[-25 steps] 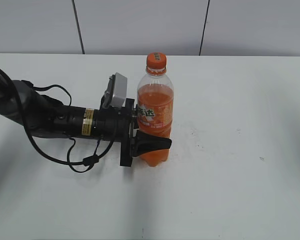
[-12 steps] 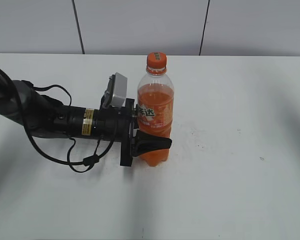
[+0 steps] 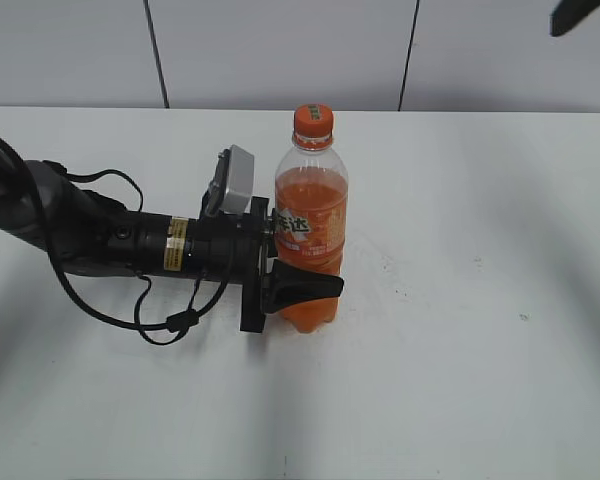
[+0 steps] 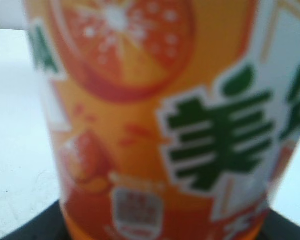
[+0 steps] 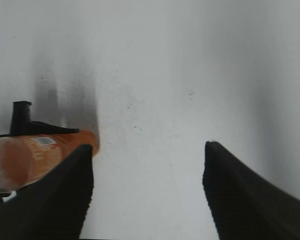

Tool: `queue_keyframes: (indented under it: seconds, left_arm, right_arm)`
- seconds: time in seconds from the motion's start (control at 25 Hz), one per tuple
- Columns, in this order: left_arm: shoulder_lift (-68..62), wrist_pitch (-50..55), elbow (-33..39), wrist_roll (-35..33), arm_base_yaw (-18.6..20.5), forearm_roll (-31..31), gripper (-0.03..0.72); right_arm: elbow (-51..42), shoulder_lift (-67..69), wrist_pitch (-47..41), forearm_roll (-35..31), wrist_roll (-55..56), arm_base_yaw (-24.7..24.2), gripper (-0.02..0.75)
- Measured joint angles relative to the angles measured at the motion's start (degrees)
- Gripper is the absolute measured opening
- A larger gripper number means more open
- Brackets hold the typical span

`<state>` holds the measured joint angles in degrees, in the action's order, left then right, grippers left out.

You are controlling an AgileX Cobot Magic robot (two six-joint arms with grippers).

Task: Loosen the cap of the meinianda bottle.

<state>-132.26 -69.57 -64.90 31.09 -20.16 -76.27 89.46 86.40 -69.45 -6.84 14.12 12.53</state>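
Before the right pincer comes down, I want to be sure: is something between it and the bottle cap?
Nothing visible blocks it. The cap stands free on top of the bottle; the left pincer grips only the lower body. The right pincer is open above bare table.

Bottle (image 3: 310, 240) upright on table (image 3: 460, 350)

You are looking at a white table (image 3: 460, 380) filling most of the exterior view, faint specks dotting its surface, soft shadows lying across it, a pale grey panelled wall (image 3: 280, 50) with dark vertical seams rising behind.
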Motion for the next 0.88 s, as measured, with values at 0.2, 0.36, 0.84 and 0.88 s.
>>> queue_keyframes:
  seconds: [0.2, 0.36, 0.84, 0.88]
  left_arm:
    - [0.0, 0.0, 0.0, 0.0, 0.0, 0.02, 0.39]
    - [0.0, 0.05, 0.0, 0.0, 0.0, 0.07, 0.39]
    - [0.0, 0.05, 0.0, 0.0, 0.0, 0.17, 0.39]
    - [0.0, 0.05, 0.0, 0.0, 0.0, 0.17, 0.39]
  right_arm:
    - [5.83, 5.02, -0.13, 0.37, 6.35, 9.4, 0.514]
    - [9.94, 8.37, -0.13, 0.87, 11.04, 15.84, 0.514]
    - [12.1, 14.75, -0.21, 2.92, 16.03, 25.33, 0.514]
    - [12.1, 15.01, -0.21, 2.96, 16.03, 25.73, 0.514]
